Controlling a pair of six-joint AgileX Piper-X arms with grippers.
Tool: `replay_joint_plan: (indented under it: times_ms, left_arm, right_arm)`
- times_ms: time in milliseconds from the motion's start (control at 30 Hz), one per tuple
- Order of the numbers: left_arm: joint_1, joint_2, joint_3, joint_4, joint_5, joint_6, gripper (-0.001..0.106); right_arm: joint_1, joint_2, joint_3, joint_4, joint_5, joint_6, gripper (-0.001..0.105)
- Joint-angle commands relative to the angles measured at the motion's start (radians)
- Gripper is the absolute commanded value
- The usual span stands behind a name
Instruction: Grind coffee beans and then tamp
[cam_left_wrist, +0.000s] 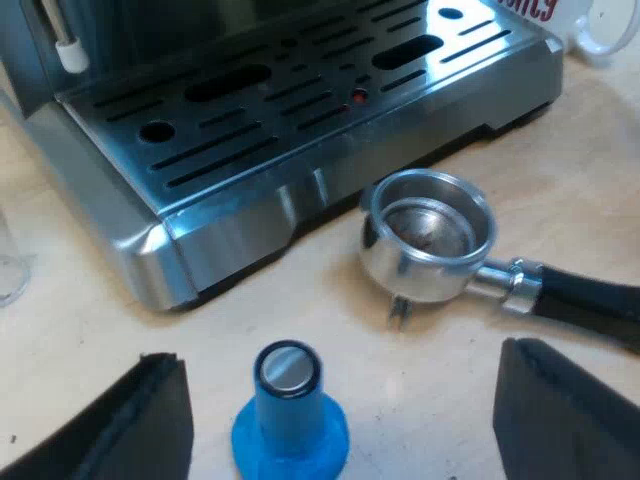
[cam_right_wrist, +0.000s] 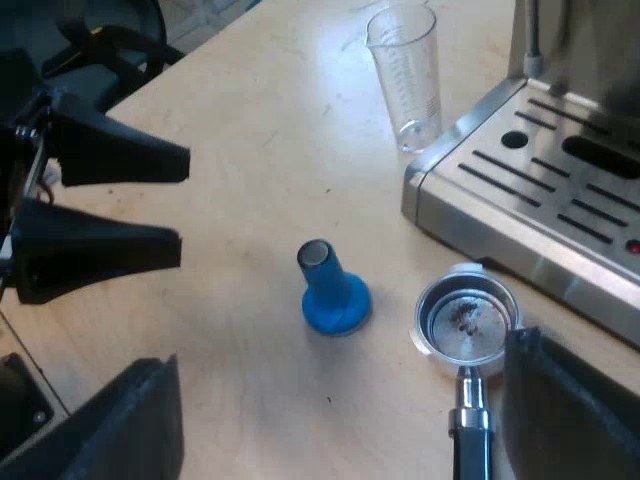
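pale wood table (cam_right_wrist: 250, 150) bears an upright blue tamper (cam_right_wrist: 333, 290).

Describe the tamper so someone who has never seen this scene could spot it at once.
Start at the steel espresso machine on the wooden table. At the machine's front lies the metal holder, basket up, and the tamper stands nearby, not touching it. It is the only blue thing: wide base, narrower stem, silvery top.
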Motion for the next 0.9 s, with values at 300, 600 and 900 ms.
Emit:
replay_joint_plan:
  times_ms: [300, 600, 900]
  left_arm:
    - [-0.001, 0.114, 0.014, -0.090, -0.015, -0.003, 0.065]
    - [-0.001, 0.249, 0.014, -0.170, -0.015, -0.003, 0.065]
    - [-0.001, 0.340, 0.066, -0.296, -0.005, -0.003, 0.065]
  right_arm:
    - [-0.002, -0.002, 0.139, -0.131, -0.017, -0.075, 0.067]
    - [-0.002, -0.002, 0.239, -0.263, -0.032, -0.075, 0.067]
    - [-0.002, -0.002, 0.240, -0.262, -0.032, -0.075, 0.067]
